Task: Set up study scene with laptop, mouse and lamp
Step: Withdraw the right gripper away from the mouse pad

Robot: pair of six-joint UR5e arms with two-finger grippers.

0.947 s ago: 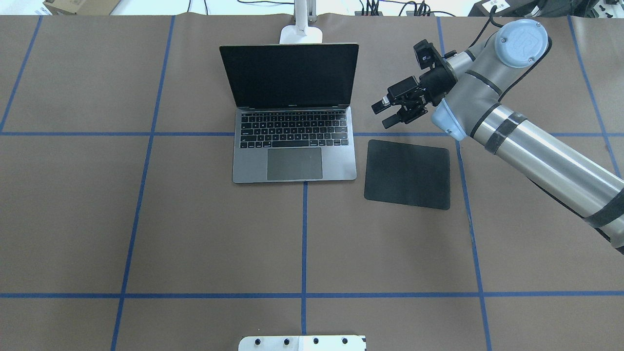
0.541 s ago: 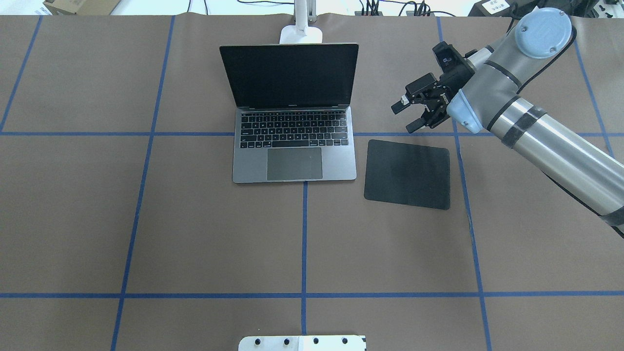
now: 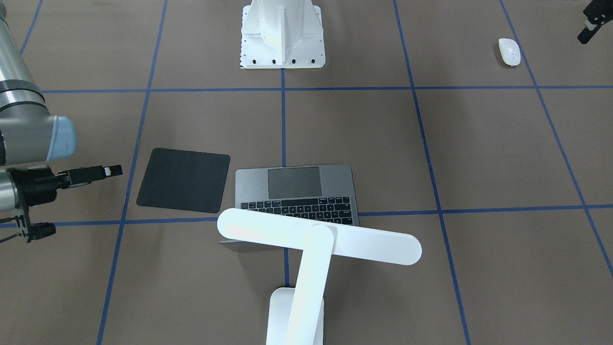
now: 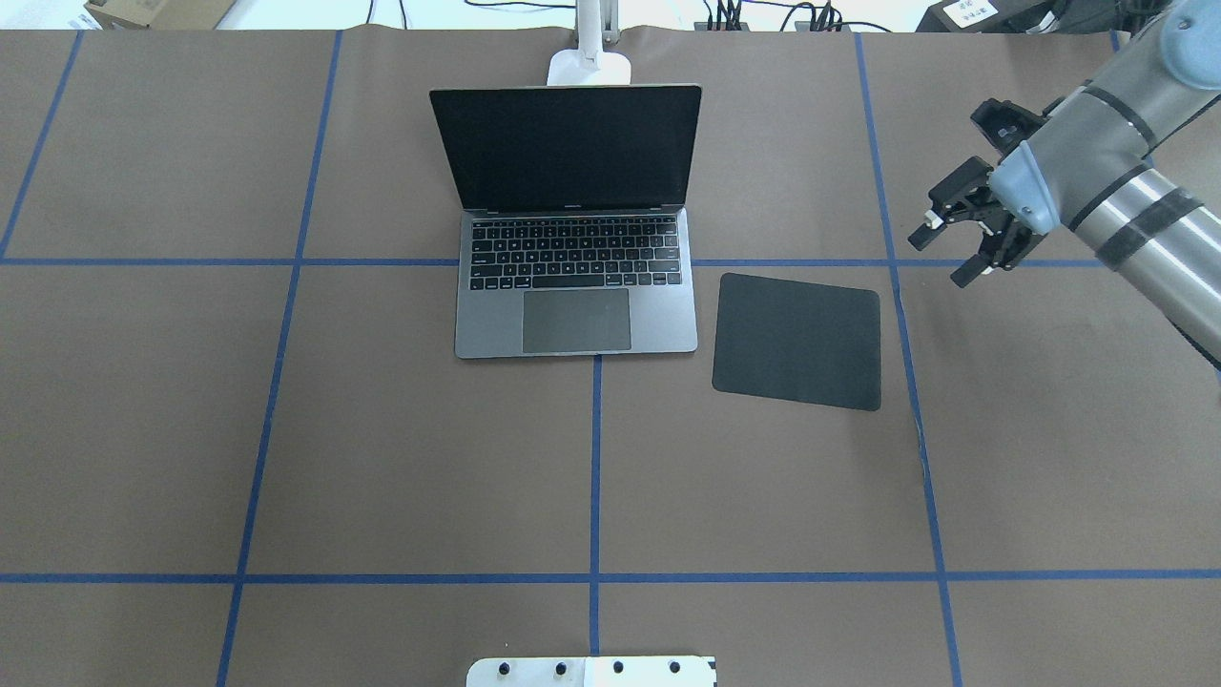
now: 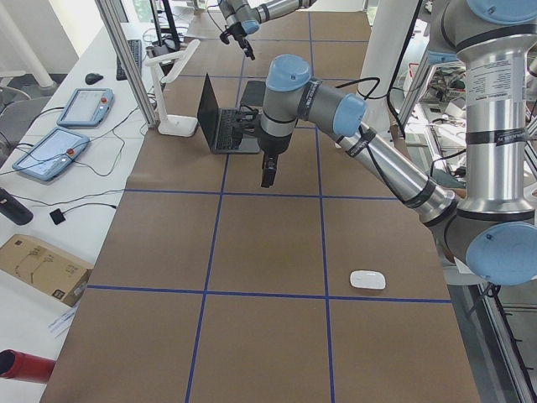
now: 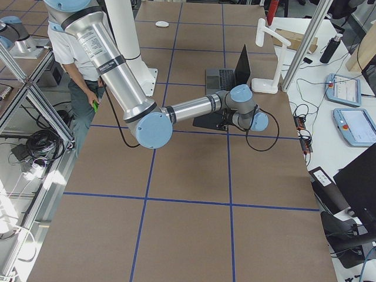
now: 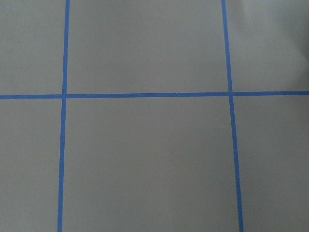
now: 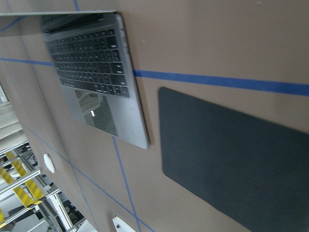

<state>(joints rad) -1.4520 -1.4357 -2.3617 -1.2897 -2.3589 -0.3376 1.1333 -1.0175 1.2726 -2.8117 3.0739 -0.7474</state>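
"Where's the laptop (image 4: 576, 286)?"
"Open on the counter (image 4: 382, 458), just left of the black pad (image 4: 797, 341). The right tool (image 4: 941, 255) hangs past the pad's other side, spread wide, empty."
"The mouse (image 3: 509, 51)?"
"Well apart, far left."

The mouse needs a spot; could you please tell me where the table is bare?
Bare: the black pad right of the laptop, the stretch from the laptop's front edge to the white pedestal, and the table on its left. Tight behind the lid, by the lamp; the right gripper hovers beside the pad.
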